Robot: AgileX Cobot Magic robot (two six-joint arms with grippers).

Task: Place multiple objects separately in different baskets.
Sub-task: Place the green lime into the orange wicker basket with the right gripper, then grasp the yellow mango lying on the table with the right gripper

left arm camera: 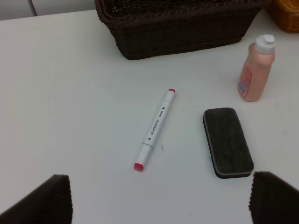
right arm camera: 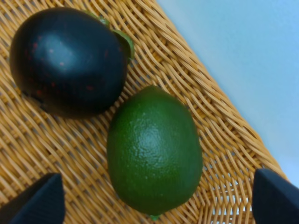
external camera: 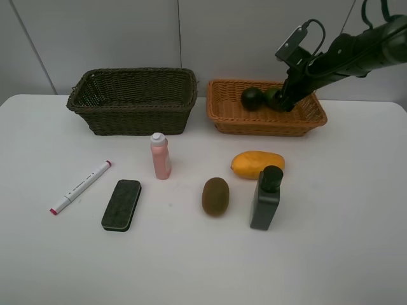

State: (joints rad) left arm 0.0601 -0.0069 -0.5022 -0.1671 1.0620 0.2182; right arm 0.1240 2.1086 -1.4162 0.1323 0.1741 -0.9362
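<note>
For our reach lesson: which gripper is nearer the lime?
Right. The right gripper hangs just over the lime in the orange basket; the left gripper is far off, by the marker.

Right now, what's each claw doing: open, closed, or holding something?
Left claw: open, empty, near the marker.
Right claw: open, holding nothing, over the lime in the orange basket.

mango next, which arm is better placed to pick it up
Right, probably. The right fingers hang open over the orange basket just behind the mango, lime lying free beneath. The left fingers, also open, face the marker and eraser on the other side.
</note>
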